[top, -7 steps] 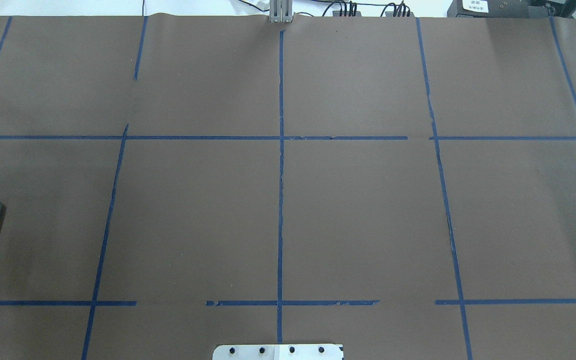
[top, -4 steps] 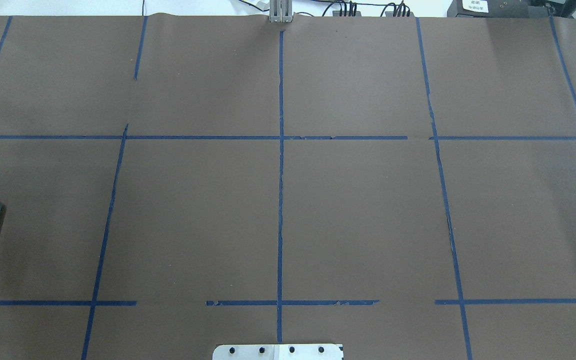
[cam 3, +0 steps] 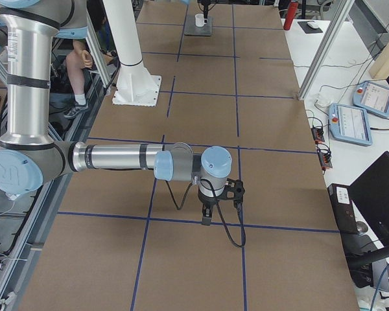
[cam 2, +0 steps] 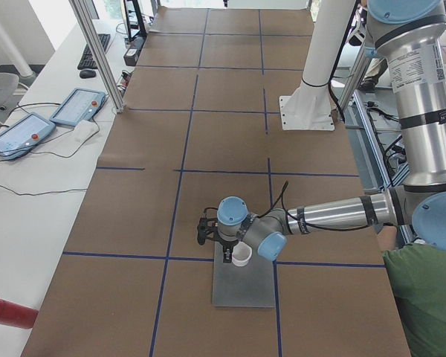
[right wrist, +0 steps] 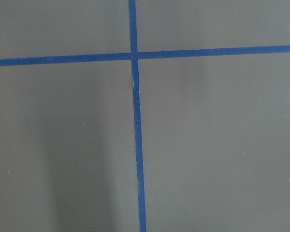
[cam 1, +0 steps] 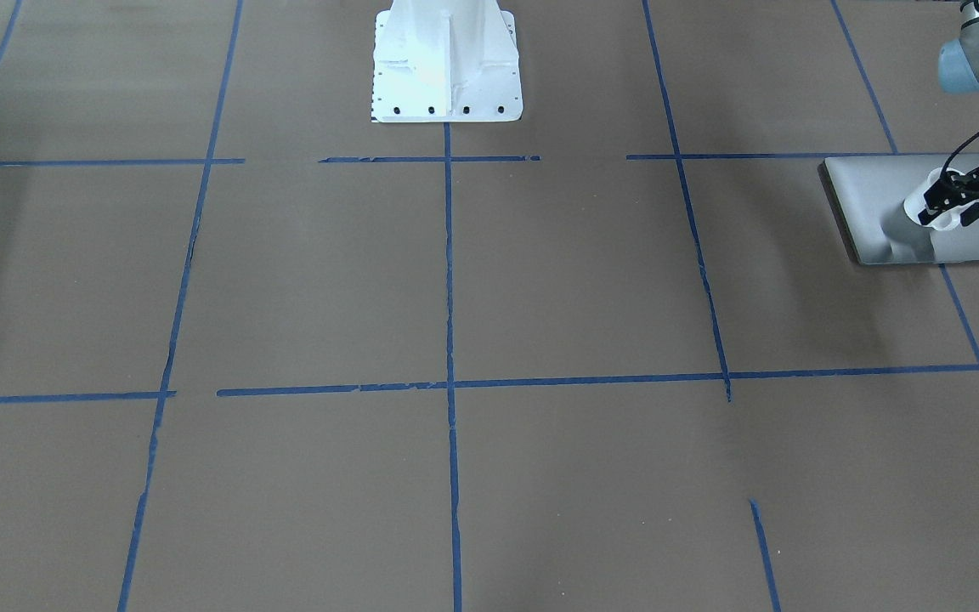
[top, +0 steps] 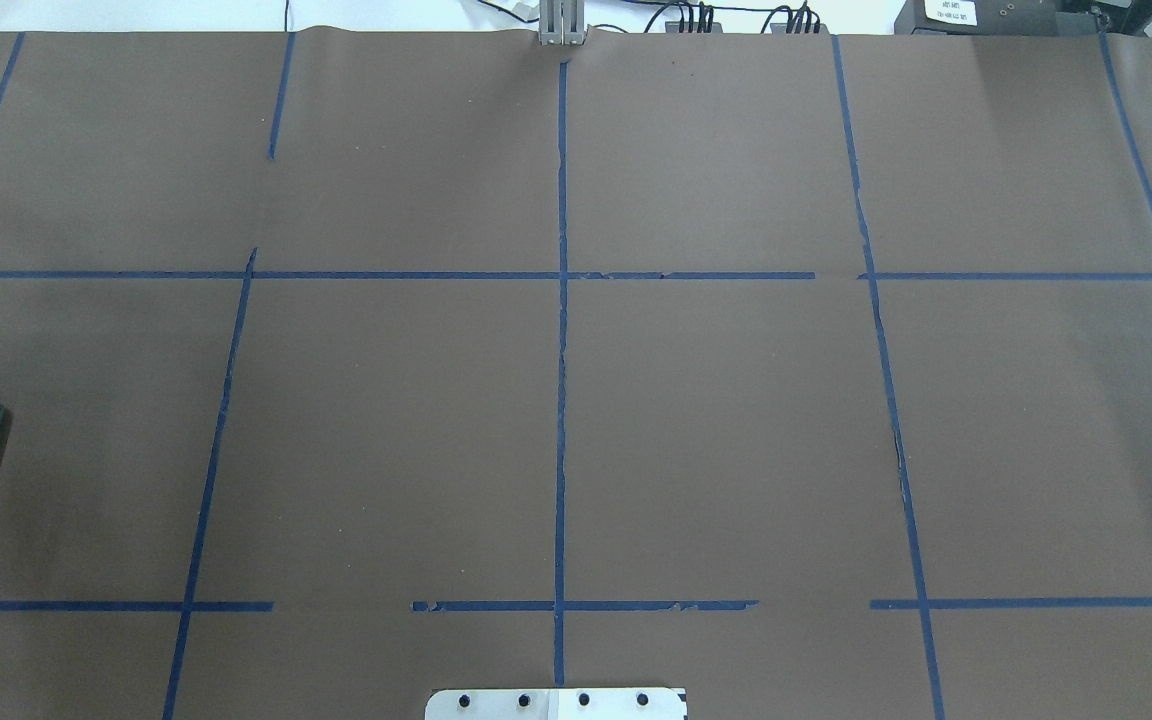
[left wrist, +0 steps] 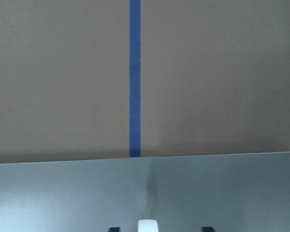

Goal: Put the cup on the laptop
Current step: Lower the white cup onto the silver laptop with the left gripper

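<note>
White cup (cam 1: pixel 923 208) at left hand (cam 1: pixel 953 208) over laptop (cam 1: pixel 872 195); not clenched, opening.

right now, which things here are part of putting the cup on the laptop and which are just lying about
In the job:
cup
laptop, under the cup
left gripper, at the cup

Just lying about:
right gripper, far from both
pendants, on the side bench
keyboard, same bench
red tube, at the bench's near end

Left gripper (cam 2: pixel 227 257) at cup (cam 2: pixel 241 257), over laptop (cam 2: pixel 245 290), brown table (cam 2: pixel 223 149)
</note>
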